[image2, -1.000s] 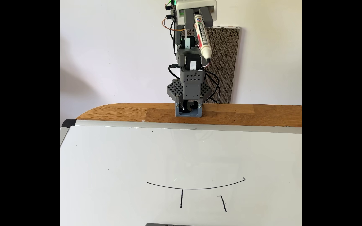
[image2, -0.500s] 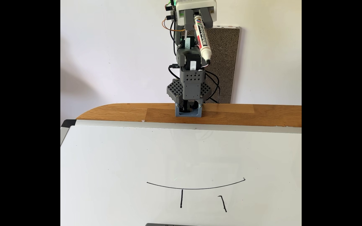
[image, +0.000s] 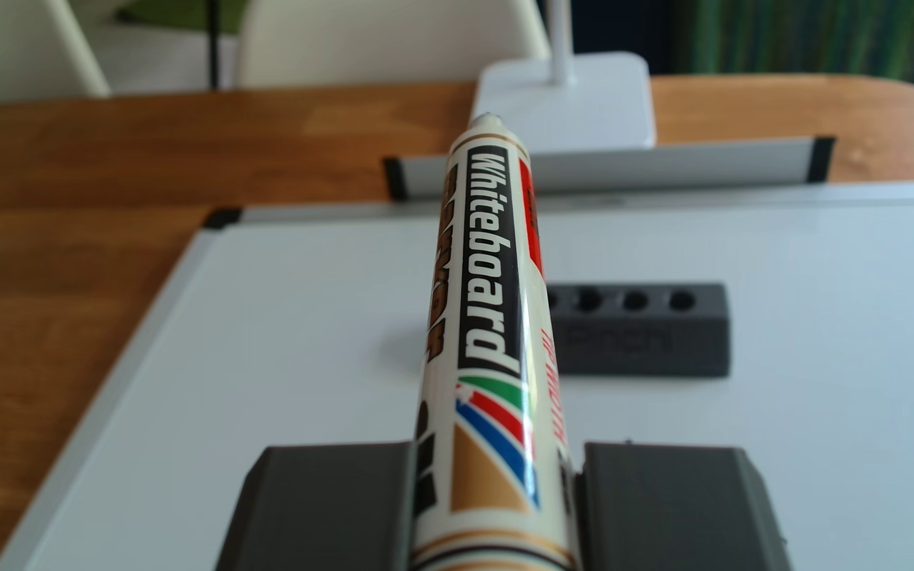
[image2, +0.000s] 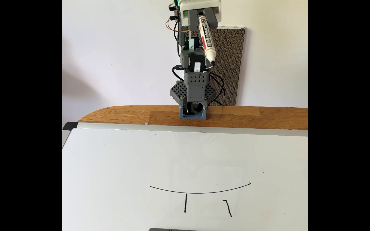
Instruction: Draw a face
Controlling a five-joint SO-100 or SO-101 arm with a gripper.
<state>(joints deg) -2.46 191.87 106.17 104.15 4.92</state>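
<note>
The gripper (image2: 202, 21) sits raised at the 12 o'clock edge of the fixed view, well above the whiteboard (image2: 135, 160), with its two grey fingers (image: 328, 505) clamped on either side of a whiteboard marker (image2: 207, 41). The marker slants down toward 5 o'clock there, its dark tip hanging in the air in front of the arm's grey joints, well apart from the board. In the other view the marker (image: 490, 329) runs from 6 o'clock up toward 12 o'clock between the fingers, its label reading "Whiteboard". Beyond it, at about 3 o'clock of the barrel, a dark grey holder (image: 647, 335) with a row of round holes rests on the whiteboard (its lettering is too blurred to read). The face (image2: 200, 192) lies on the board at about 6 o'clock in the fixed view: a long shallow curved line with two short strokes just below it, one upright and one slightly slanted. The board lies on a wooden table (image2: 121, 115).
</note>
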